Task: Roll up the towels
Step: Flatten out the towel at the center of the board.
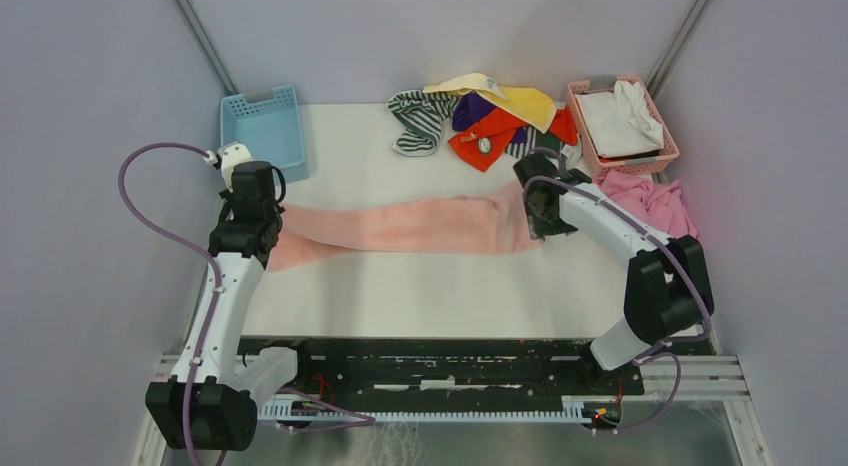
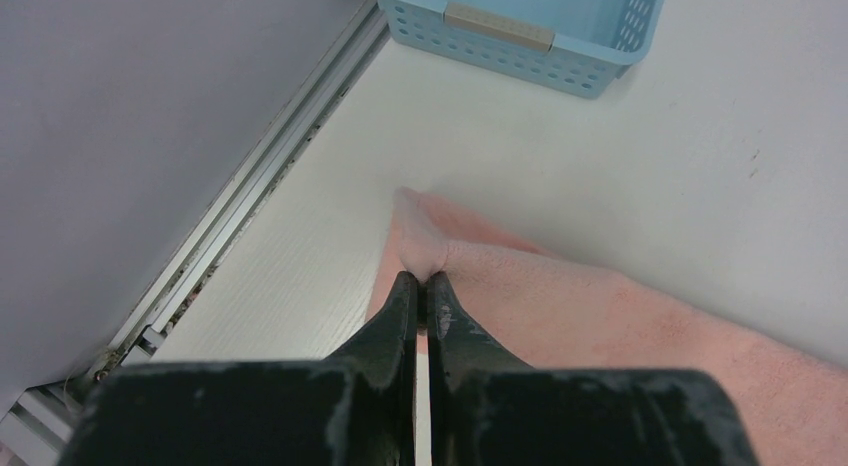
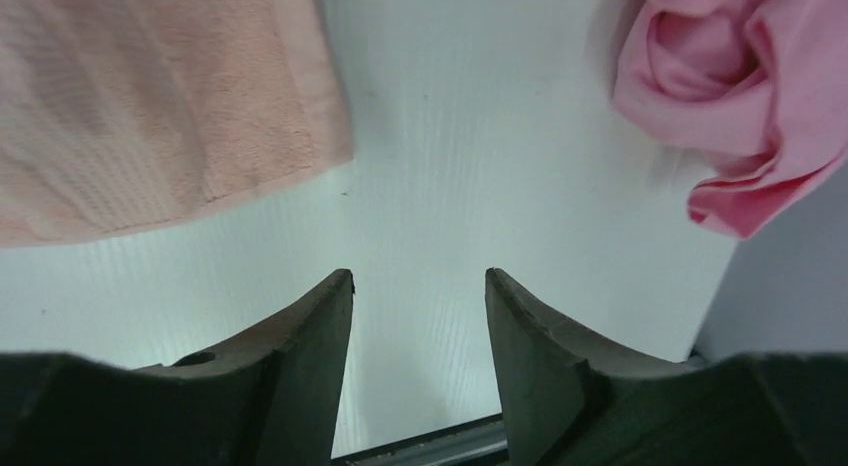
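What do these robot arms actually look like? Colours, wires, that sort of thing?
The left arm and right arm both pair white links with chunky black joints. A purple cable loops loosely along each. The left gripper and right gripper each have two black, tapering fingers; the left ones look scuffed.

1. white rectangular table top (image 1: 420,286).
2. long light pink terry towel (image 1: 410,226) lies stretched across its middle, left to right.
3. light blue perforated plastic basket (image 1: 262,94) at the far left corner.
4. heap of striped, yellow, purple and orange-red towels (image 1: 480,121) at the far edge.
5. pink perforated plastic basket (image 1: 628,164) at the far right corner, with a crumpled bright pink cloth (image 1: 650,201) just in front of it.
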Available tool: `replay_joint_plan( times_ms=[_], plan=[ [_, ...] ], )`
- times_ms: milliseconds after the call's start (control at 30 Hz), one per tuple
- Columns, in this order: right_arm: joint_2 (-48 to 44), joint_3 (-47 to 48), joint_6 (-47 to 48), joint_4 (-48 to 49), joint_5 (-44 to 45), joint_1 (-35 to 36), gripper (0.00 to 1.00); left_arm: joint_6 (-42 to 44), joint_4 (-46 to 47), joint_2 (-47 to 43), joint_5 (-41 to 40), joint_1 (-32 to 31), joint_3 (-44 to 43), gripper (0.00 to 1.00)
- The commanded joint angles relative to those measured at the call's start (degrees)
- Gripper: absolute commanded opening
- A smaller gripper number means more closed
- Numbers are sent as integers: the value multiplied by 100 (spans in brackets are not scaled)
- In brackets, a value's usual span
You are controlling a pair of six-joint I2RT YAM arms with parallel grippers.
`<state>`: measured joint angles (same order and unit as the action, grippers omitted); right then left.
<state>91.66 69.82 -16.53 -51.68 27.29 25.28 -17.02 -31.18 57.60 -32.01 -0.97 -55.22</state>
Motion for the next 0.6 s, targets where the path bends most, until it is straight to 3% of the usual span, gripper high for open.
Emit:
replay_joint_plan(
  times_ms=[0,233,567],
  plan=[
    [-674,-741,-659,991,-975,-746,58,172,199,-57,29,34,-120,3],
    [-56,-934,-719,1814,-1131,-782,54,173,200,-36,66,36,-114,3],
    [812,-742,-646,2030,-1439,-796,48,178,200,13,54,35,-111,3]
  ],
)
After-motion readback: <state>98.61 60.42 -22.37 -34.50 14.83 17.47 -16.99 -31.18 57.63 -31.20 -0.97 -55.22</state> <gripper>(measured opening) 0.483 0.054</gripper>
